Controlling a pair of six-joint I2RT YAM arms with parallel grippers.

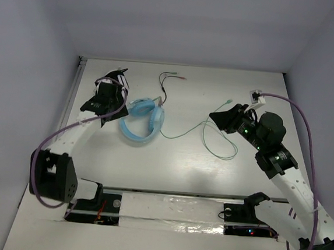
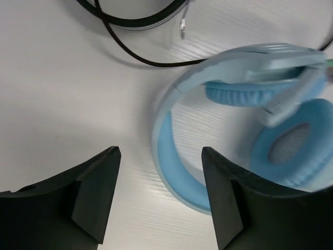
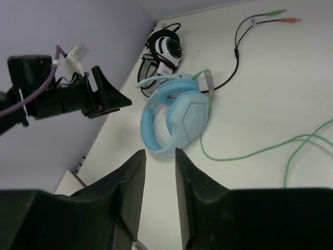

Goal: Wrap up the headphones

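The light blue headphones [image 1: 141,123] lie flat at the table's left centre, ear cups folded together. They also show in the left wrist view [image 2: 250,88] and the right wrist view [image 3: 177,120]. Their pale green cable [image 1: 184,132] trails loose to the right in open loops, and it also shows in the right wrist view [image 3: 250,153]. My left gripper [image 1: 106,109] is open and empty just left of the headband, its right finger over the band's edge in its own view [image 2: 161,151]. My right gripper [image 1: 214,116] is slightly open and empty above the cable's far loops [image 3: 160,151].
Black and white headphones [image 1: 114,76] lie at the back left, right behind my left gripper. Their dark cable [image 1: 165,84] runs to two plugs at the back centre. A foil-covered rail [image 1: 177,205] crosses the near edge. Walls close the left, back and right sides.
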